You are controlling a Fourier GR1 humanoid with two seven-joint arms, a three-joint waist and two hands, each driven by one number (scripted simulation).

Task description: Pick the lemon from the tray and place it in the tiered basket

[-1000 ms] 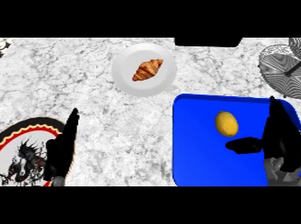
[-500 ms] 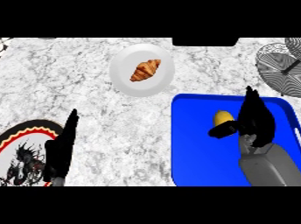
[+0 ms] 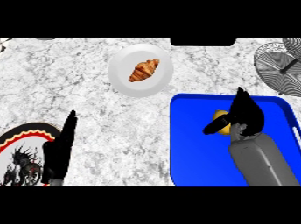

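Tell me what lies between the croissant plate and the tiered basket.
Head view: only bare counter between the plate and the basket.

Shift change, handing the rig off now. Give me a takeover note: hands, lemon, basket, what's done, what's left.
Left hand: open, resting at lower left, over the patterned plate's edge.
Right hand: open, over the lemon, thumb beside it; no grasp visible.
Lemon: on the blue tray, partly hidden by the hand.
Basket: top right, beyond the tray.
Done: reach. Left: grasp, lift, carry to basket, release.
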